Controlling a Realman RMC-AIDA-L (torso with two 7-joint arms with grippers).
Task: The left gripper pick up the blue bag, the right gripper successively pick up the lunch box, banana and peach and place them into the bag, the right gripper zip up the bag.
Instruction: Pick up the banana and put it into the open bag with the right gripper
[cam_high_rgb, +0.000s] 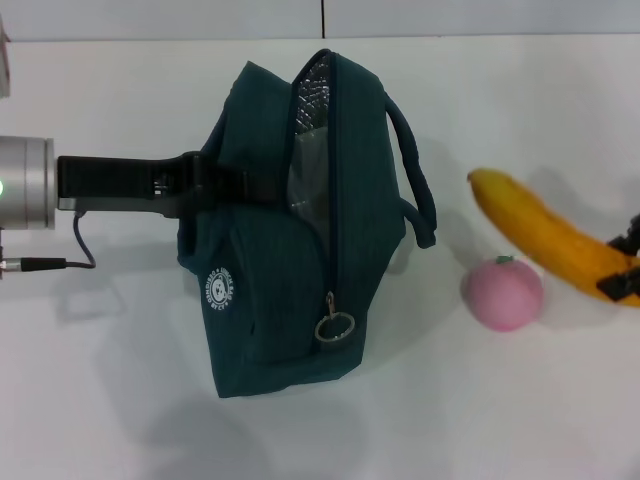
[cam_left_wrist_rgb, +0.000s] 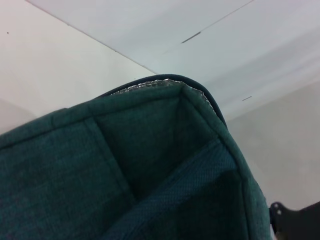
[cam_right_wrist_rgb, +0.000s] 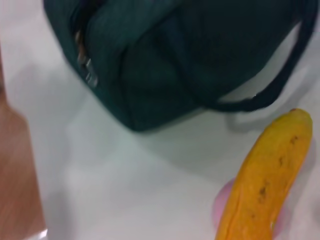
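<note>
Zipper pull (cam_high_rgb: 333, 326): metal ring, hanging at the bag's lower centre of the head view; zip undone above it.

Peach (cam_high_rgb: 503, 293): lying on the white table (cam_high_rgb: 120, 400), lower right, just under the banana's middle; not yet bagged.

Banana (cam_high_rgb: 548, 237): being carried at right of frame, one end pointing toward the bag. Right gripper (cam_high_rgb: 622, 264): showing only at the right edge, closed around the banana's far end.

Blue bag (cam_high_rgb: 270, 230): centre frame, mouth gaping, foil lining (cam_high_rgb: 312, 95) visible at top; a clear pale shape inside is likely the lunch box, though I cannot be sure.

Left gripper (cam_high_rgb: 215, 182): reaching in from left, clamping the near edge of the bag's mouth and holding it up.

Handling note: the banana should be travelling lengthwise along the slot, clearing the loop handle (cam_high_rgb: 418, 185), then lowering tip-first; the mouth looks narrow, so crosswise entry risks snagging.
</note>
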